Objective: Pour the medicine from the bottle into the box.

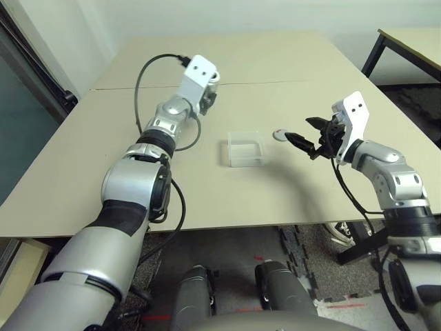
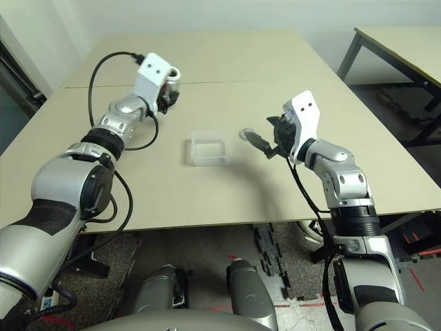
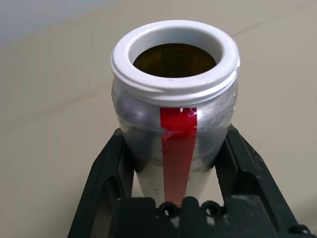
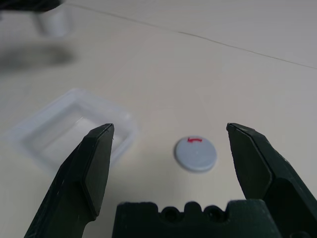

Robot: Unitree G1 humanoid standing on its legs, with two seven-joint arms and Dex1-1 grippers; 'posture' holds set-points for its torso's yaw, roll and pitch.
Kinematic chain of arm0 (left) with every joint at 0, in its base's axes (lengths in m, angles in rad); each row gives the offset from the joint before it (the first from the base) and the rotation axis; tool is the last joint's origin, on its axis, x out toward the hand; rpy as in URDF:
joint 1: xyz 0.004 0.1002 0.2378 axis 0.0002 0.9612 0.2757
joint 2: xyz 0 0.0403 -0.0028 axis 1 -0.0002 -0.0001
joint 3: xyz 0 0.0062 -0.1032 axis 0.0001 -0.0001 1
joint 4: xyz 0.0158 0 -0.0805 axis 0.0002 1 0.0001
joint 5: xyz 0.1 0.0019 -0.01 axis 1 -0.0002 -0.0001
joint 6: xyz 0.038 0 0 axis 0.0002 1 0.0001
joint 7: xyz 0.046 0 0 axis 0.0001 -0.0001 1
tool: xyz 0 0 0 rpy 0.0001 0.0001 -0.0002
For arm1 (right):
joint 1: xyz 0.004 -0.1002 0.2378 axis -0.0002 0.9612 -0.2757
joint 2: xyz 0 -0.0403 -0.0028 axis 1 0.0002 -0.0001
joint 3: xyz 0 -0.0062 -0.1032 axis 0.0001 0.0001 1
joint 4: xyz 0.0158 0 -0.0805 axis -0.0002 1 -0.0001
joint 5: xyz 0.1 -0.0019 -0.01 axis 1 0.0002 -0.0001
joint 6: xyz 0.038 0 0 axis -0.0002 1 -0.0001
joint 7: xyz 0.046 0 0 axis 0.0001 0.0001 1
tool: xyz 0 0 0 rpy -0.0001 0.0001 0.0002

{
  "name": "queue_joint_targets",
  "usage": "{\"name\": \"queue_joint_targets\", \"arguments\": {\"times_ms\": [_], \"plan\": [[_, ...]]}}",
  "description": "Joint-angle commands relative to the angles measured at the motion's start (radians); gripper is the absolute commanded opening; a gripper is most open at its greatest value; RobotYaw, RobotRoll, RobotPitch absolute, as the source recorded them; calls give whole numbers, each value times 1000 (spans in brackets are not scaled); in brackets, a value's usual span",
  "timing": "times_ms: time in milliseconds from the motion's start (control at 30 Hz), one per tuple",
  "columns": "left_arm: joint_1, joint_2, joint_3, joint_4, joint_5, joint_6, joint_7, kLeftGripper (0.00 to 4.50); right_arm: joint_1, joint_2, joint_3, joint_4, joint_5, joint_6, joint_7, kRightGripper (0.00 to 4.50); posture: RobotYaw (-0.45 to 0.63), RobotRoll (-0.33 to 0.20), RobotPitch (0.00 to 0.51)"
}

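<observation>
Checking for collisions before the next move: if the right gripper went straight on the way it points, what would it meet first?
Probably the loose grey cap, lying on the table between the right gripper's open fingers. The box lies just off to one side; depth is unclear.

Tabletop (image 1: 275, 200): beige, flat, with a thin seam (image 1: 275, 83) running across its far part. Cap (image 1: 280, 134): flat, round, grey, with a small red mark on its upper face; it lies flat on the tabletop. Second table (image 1: 413, 41): beige top on a black frame, standing apart at the far right. Floor (image 1: 303, 255): dark mats below the near tabletop edge.
</observation>
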Motion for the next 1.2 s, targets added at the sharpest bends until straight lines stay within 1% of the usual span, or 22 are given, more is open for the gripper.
{"name": "queue_joint_targets", "arguments": {"times_ms": [33, 233, 400, 633, 933, 967, 1067, 1100, 1200], "plan": [[42, -13, 33, -14, -41, 19, 24, 2451, -18, 11, -23, 32, -13, -18, -46, 4500, -87, 0, 48], [97, -28, 26, -16, -35, 18, 30, 2451, -13, 41, -23, 9, -8, -9, -103, 4500, -97, 0, 58], [131, -35, 2, -18, -14, 15, 28, 2451, 12, 68, -17, -26, -4, -2, -128, 4500, -105, 0, 65], [150, -30, -25, -20, 0, 5, 30, 2451, 33, 88, -12, -59, 0, 11, -140, 4500, -105, 0, 74], [158, -24, -45, -27, 7, -10, 31, 2451, 24, 100, -13, -53, 4, 10, -141, 4500, -96, 0, 74], [158, -23, -47, -28, 6, -14, 31, 3225, 23, 102, -12, -52, 4, 9, -141, 4500, -95, 0, 75], [158, -20, -54, -30, 6, -27, 31, 4373, 20, 106, -11, -50, 5, 9, -139, 4500, -92, 0, 75], [158, -19, -56, -31, 6, -32, 30, 4485, 19, 108, -11, -49, 5, 9, -138, 4500, -90, 0, 75], [159, -16, -61, -32, 7, -44, 27, 4485, 17, 112, -9, -49, 5, 10, -137, 4500, -86, 0, 75]]}}
